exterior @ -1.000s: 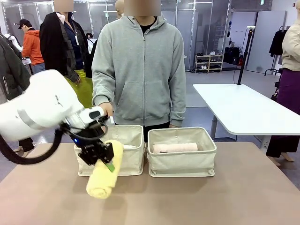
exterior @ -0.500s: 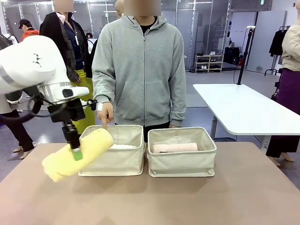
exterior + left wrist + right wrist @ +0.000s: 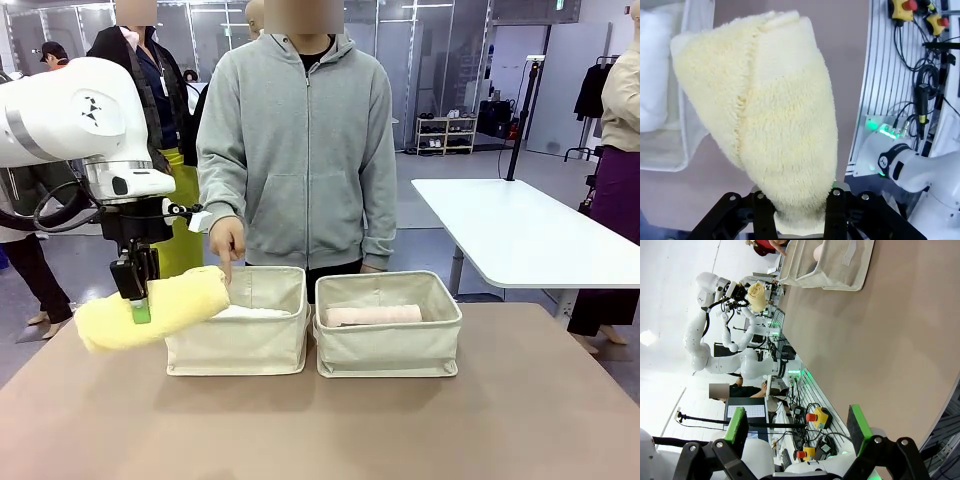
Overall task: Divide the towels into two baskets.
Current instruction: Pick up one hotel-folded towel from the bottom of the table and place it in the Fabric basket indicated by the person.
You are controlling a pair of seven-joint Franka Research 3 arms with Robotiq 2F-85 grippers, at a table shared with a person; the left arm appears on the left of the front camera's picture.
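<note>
The left hand (image 3: 135, 292) is clamped tight on the yellow towel (image 3: 150, 308), gripping the roll near its middle so it hangs almost level, clear of the desk (image 3: 320, 420). It sits just outside the left basket (image 3: 238, 340), one end over that basket's near corner, which reads as a carry toward dropping it in. The person's hand (image 3: 228, 240) points a finger down at that same basket, likely marking where the roll should go. The right hand (image 3: 797, 432) waits with its fingers spread wide and nothing between them, well back from the work.

Count: two baskets side by side. Three towels show: the yellow one held, a white one (image 3: 255, 312) lying in the left basket, a pink one (image 3: 372, 315) lying in the right basket (image 3: 388, 345).
</note>
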